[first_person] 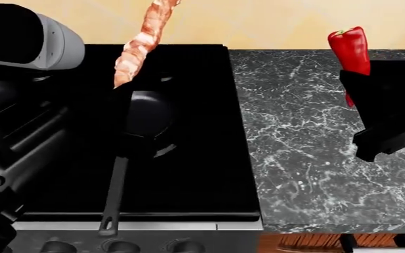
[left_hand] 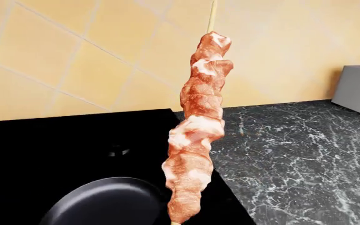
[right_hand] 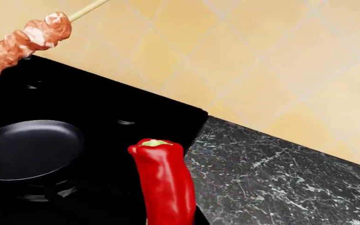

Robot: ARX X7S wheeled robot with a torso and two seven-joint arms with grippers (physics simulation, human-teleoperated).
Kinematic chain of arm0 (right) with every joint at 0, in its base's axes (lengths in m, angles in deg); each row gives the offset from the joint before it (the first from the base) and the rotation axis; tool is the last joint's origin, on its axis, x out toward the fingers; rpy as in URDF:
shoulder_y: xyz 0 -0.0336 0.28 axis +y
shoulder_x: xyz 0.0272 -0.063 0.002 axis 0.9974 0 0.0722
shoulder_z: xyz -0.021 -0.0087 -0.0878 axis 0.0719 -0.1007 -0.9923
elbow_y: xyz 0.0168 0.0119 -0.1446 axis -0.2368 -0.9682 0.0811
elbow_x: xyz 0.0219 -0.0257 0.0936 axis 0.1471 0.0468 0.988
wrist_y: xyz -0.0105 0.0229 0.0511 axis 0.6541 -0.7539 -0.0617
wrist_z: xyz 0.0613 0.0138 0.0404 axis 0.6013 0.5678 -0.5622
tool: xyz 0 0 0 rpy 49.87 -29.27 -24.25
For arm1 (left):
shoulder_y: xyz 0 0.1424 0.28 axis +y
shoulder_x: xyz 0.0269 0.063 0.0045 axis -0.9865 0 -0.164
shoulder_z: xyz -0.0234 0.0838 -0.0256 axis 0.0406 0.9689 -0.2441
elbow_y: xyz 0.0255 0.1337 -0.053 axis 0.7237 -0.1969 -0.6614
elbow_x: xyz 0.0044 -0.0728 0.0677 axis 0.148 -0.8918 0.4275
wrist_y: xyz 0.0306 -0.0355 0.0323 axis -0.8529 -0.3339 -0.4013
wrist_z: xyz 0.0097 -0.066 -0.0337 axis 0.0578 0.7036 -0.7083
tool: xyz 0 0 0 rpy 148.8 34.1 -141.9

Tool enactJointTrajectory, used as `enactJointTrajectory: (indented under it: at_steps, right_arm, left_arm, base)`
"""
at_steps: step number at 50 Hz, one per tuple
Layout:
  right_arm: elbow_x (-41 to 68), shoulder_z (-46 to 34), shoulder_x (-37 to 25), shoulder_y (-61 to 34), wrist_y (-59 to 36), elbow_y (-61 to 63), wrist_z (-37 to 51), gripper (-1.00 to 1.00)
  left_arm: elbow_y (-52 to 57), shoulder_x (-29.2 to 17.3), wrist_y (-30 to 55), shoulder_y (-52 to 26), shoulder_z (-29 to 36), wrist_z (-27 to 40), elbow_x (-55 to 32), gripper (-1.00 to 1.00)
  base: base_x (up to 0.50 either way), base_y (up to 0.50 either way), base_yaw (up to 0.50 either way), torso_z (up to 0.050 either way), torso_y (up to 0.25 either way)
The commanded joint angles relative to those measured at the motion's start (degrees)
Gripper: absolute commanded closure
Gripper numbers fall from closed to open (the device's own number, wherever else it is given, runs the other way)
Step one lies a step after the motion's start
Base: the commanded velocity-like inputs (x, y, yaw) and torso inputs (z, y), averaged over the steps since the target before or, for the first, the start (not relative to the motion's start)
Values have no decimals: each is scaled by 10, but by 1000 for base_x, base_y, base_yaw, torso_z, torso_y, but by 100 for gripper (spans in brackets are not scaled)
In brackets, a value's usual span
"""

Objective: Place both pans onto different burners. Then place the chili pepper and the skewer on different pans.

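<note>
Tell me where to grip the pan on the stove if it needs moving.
Grip the pan by its long straight handle, about mid-length, coming from above with the jaws across it. The handle points toward the stove's front edge, nearest the robot, while the bowl is shallow and round, a poor pinch.

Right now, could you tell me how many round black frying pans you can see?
1. The round black frying pan sits on the black stove top, handle towards the front edge. A second may be hidden behind the left arm.
</note>
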Motion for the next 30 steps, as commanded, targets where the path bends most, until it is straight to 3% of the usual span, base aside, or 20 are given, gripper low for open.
enactJointTrajectory:
  at_steps: [1,30]
  right_arm:
    - [-9,16,3,13,-11,9,-4,100]
    - [-8,19,26,3,-38,-9,-2,100]
  left_arm:
    - [14,-7,7,10,-10,3,9,100]
    - [12,-18,6,3,-12,-2,-1,100]
  base:
    - [0,500,0,0,0]
    - [0,500,0,1,0]
